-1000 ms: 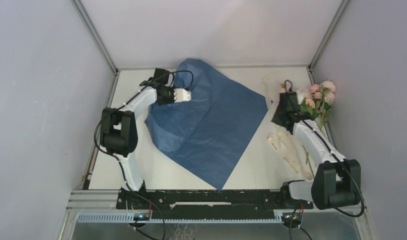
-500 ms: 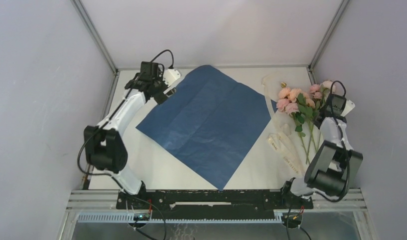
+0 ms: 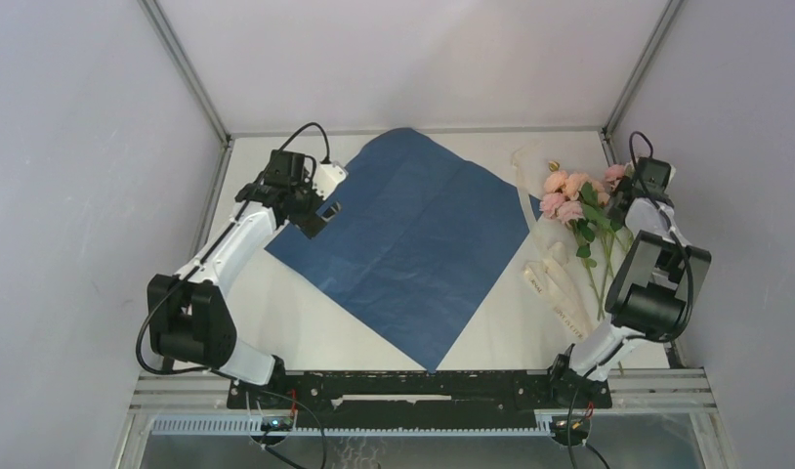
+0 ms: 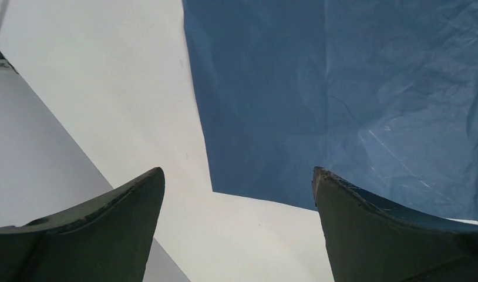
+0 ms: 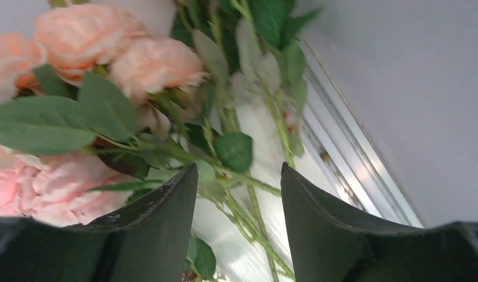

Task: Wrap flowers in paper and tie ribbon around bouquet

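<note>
Paper: the paper [image 3: 413, 234] lies flat in the middle of the tabletop [image 3: 276, 303], dark side up, with its corners toward 12, 3, 6 and 9 o'clock.
Flowers: the flowers [image 3: 574, 200] lie on the bare tabletop at 2 o'clock, just off the paper's edge, with the blooms far and the stems trailing toward 4 o'clock.
Ribbon: the ribbon [image 3: 560, 293] rests at 4 o'clock, between the paper and the stems.
Left claw: the left claw [image 3: 320, 205] hangs over the paper's edge at 10 o'clock, spread wide and holding nothing.
Right claw: the right claw [image 5: 238, 170] sits over the flowers with its jaws parted and gripping nothing, and green stems show through the gap.
Step, as we judge it: we pick up the flowers and lay them on the paper.
Doing it well: we close low on the gathered stems, below the leaves and never on the blooms. We catch every stem, lift clear of the ribbon, and set the bunch along the paper's 12-to-6 diagonal.
Risk: a stray stem may slip out, or the thin sheet may shift, so we keep the left claw ready near its corner.
</note>
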{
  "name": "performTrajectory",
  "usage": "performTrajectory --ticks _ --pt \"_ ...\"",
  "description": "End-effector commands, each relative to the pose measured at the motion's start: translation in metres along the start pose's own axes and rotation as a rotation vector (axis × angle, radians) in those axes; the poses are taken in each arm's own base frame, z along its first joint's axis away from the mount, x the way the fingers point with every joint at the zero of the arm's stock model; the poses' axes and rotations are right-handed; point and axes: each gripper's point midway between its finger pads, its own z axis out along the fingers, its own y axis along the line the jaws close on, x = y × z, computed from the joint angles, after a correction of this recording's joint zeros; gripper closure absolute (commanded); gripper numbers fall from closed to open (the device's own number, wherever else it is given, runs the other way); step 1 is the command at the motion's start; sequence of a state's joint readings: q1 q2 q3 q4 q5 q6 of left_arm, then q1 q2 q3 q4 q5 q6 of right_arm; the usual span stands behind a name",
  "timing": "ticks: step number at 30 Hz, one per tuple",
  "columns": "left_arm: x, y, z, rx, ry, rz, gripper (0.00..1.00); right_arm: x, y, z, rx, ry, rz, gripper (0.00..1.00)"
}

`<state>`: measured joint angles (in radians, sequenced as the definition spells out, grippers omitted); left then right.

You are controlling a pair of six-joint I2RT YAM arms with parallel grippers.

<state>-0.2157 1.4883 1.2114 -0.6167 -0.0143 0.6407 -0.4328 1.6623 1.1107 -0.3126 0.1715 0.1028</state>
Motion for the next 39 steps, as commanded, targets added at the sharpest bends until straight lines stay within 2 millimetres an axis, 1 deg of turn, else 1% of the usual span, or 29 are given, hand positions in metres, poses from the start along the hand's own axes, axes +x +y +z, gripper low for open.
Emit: performTrajectory --ticks 1,3,5,6,10,13,14,15,16,17,18,19,21,23,24,26,29,33,37,38,39 --pt "-0.004 -0.001 -0.016 -0.014 -0.047 -0.048 0.0 -0.017 0.019 0.011 -0.059 0.011 -0.16 0.37" --pt "-0.004 -0.002 -0.016 -0.013 -0.047 -0.061 0.0 -0.012 0.033 0.017 -0.14 0.048 -0.162 0.37" --pt "-0.006 -0.002 -0.015 -0.008 -0.045 -0.07 0.0 -0.013 0.046 0.02 -0.205 0.056 -0.17 0.36" --pt "-0.007 -0.001 -0.015 -0.007 -0.042 -0.077 0.0 -0.016 0.05 0.022 -0.22 0.054 -0.175 0.36" --pt "-0.008 0.0 -0.013 0.002 -0.026 -0.094 0.0 -0.024 0.053 0.04 -0.215 0.076 -0.199 0.36" --pt "-0.009 0.0 -0.011 0.008 -0.016 -0.098 0.0 -0.021 0.057 0.052 -0.231 0.116 -0.241 0.38" --pt "-0.009 0.0 -0.011 0.01 -0.014 -0.1 0.0 -0.021 0.057 0.054 -0.235 0.127 -0.249 0.4" --pt "-0.009 0.0 -0.011 0.01 -0.013 -0.101 0.0 -0.02 0.058 0.055 -0.24 0.136 -0.254 0.45" --pt "-0.009 0.0 -0.011 0.01 -0.013 -0.104 0.0 -0.02 0.059 0.055 -0.246 0.137 -0.254 0.58" --pt "-0.009 -0.001 -0.011 0.011 -0.013 -0.104 0.0 -0.022 0.059 0.054 -0.249 0.129 -0.251 0.68" --pt "-0.008 -0.001 -0.011 0.01 -0.013 -0.106 0.0 -0.024 0.059 0.052 -0.248 0.122 -0.249 0.77" --pt "-0.008 -0.001 -0.012 0.009 -0.015 -0.105 0.0 -0.027 0.059 0.048 -0.248 0.11 -0.249 0.83" --pt "-0.008 -0.001 -0.014 0.006 -0.018 -0.102 0.0 -0.038 0.058 0.037 -0.239 0.067 -0.245 0.92" --pt "-0.008 -0.001 -0.015 0.005 -0.022 -0.099 0.0 -0.053 0.056 0.02 -0.22 0.009 -0.235 0.99" --pt "-0.009 -0.001 -0.015 0.002 -0.027 -0.098 0.0 -0.06 0.054 0.011 -0.208 -0.02 -0.23 1.0" --pt "-0.008 0.0 -0.017 -0.002 -0.032 -0.099 0.0 -0.08 0.049 -0.014 -0.184 -0.091 -0.201 1.0" --pt "-0.008 -0.002 -0.019 -0.001 -0.039 -0.099 0.0 -0.099 0.043 -0.046 -0.159 -0.161 -0.157 1.0" --pt "-0.008 -0.003 -0.024 -0.007 -0.057 -0.101 0.0 -0.11 0.038 -0.09 -0.105 -0.225 -0.134 1.0" --pt "-0.009 -0.003 -0.033 -0.019 -0.081 -0.098 0.0 -0.119 0.021 -0.138 -0.025 -0.329 -0.06 1.0" --pt "-0.01 -0.003 -0.037 -0.022 -0.091 -0.094 0.0 -0.123 0.018 -0.152 -0.029 -0.369 -0.039 1.0" --pt "-0.01 -0.003 -0.04 -0.026 -0.1 -0.09 0.0 -0.127 0.014 -0.173 -0.041 -0.422 -0.015 1.0"
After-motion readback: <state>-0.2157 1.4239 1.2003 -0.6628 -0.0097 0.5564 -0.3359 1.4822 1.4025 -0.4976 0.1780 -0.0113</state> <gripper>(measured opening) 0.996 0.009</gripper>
